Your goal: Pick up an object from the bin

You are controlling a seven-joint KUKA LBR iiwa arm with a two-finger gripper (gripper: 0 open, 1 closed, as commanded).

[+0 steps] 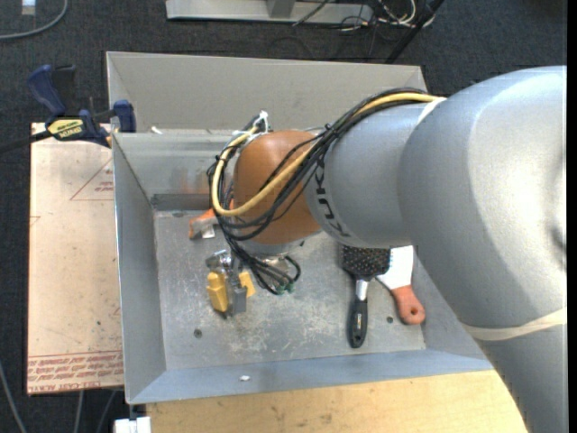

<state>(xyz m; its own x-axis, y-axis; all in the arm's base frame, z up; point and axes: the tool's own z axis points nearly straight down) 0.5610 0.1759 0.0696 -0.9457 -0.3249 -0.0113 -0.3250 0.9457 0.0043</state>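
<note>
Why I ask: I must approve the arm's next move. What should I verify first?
1. Pincer is low in the left part of the bin: ok.
2. Anything really held: cannot tell.
3. Black hairbrush lies apart, to the right: ok.
4. Red-handled white tool beside the hairbrush, also apart from the pincer: ok.
5. Orange thing, partly hidden under the wrist, clear of the arm: cannot tell.
</note>
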